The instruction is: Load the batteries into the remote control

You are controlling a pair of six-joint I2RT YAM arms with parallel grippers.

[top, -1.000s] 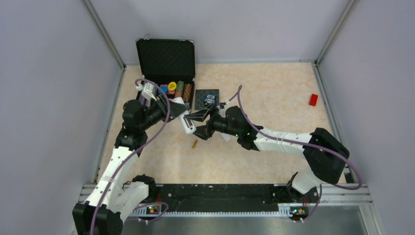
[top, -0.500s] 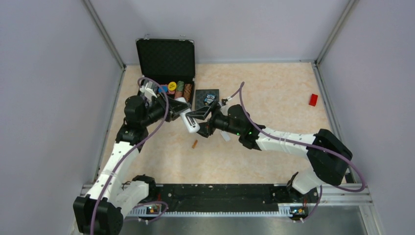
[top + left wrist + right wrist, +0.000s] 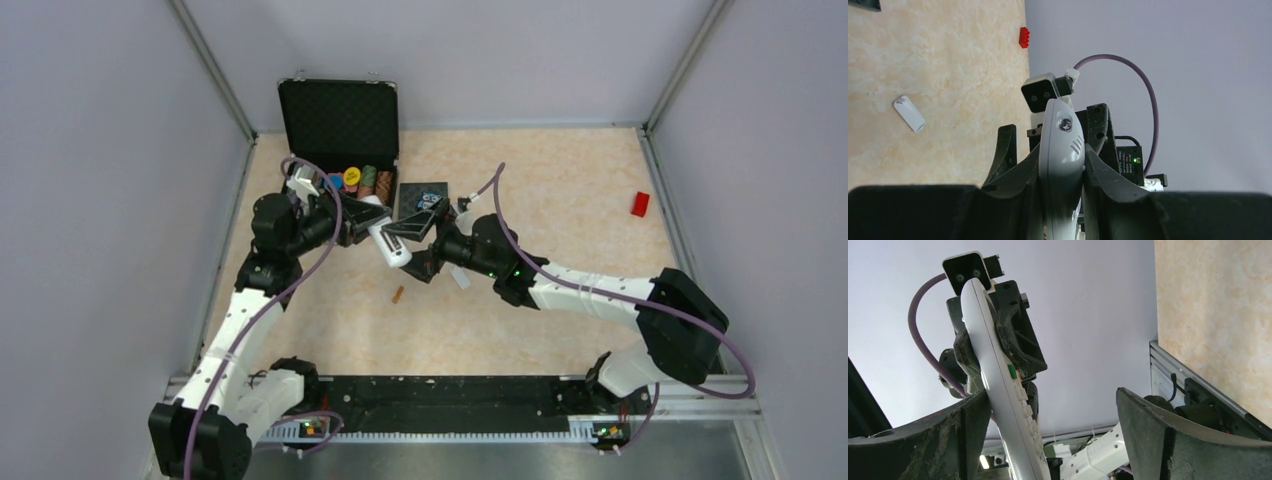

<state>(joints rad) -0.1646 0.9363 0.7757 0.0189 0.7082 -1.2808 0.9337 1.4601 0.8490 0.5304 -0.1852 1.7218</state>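
Above the table (image 3: pixel 560 200), the left gripper (image 3: pixel 1055 150) clamps the remote (image 3: pixel 385 243) aloft and the right gripper (image 3: pixel 1053 395) hangs with jaws spread beside its free end, so the right should, I judge, close squarely and gently there before the left lets go, the orange battery (image 3: pixel 398 294) lying loose below.

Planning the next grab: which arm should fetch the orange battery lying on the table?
Right. Its claw is open and gripping nothing; the left claw is clamped on the remote.
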